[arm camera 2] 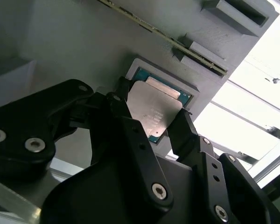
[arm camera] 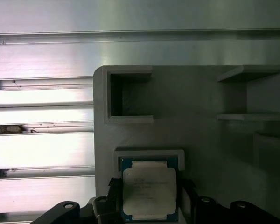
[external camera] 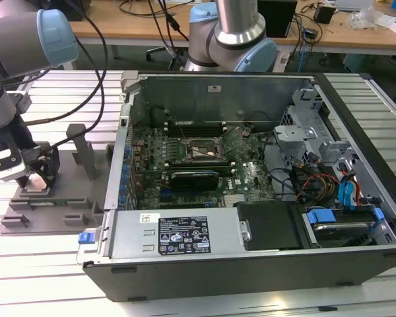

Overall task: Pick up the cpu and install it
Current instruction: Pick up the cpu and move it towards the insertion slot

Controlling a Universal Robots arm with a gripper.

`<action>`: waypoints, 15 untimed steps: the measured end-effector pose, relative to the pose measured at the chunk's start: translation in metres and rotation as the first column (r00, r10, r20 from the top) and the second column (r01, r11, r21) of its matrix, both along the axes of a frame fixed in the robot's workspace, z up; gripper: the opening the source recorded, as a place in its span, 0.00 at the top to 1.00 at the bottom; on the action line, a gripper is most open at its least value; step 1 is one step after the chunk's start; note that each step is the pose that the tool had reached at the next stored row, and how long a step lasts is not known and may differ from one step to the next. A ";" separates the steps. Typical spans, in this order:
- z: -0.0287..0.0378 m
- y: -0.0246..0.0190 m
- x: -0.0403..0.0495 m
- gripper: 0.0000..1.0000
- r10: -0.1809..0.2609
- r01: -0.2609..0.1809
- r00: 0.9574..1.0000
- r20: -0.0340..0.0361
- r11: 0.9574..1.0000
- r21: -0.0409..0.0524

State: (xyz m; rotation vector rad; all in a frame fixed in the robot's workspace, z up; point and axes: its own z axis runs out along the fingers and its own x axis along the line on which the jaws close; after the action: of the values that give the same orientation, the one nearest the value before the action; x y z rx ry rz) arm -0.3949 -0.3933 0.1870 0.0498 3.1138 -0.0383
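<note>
A: Gripper (arm camera 2: pixel 153 107), black, closest to the lens in the second wrist view, set low at the cpu (arm camera 2: pixel 151 114).
B: Grip state?
A: Cannot tell whether it clamps the chip or stands slack.
B: Cpu location?
A: Flat in a square pocket of the grey tray (arm camera: pixel 200 140), at the exterior view's left, beside the open computer case (external camera: pixel 185 274).

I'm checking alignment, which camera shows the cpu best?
The first wrist view: the cpu faces the camera squarely in its grey tray pocket. The second wrist view shows it obliquely, partly behind the gripper; the exterior view, barely a pale patch.
</note>
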 end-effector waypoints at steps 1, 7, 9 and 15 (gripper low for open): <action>0.0000 0.0000 0.0000 0.40 0.000 0.000 1.000 0.000 1.000 0.000; -0.0001 0.0000 0.0000 0.45 0.000 0.000 1.000 0.000 1.000 0.000; -0.0001 0.0000 0.0000 0.45 0.000 0.000 1.000 0.000 1.000 0.000; 0.0039 0.0000 0.0001 0.45 0.000 0.000 1.000 0.000 1.000 -0.001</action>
State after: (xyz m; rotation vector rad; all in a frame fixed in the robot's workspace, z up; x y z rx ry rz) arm -0.3948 -0.3933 0.1909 0.0497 3.1134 -0.0391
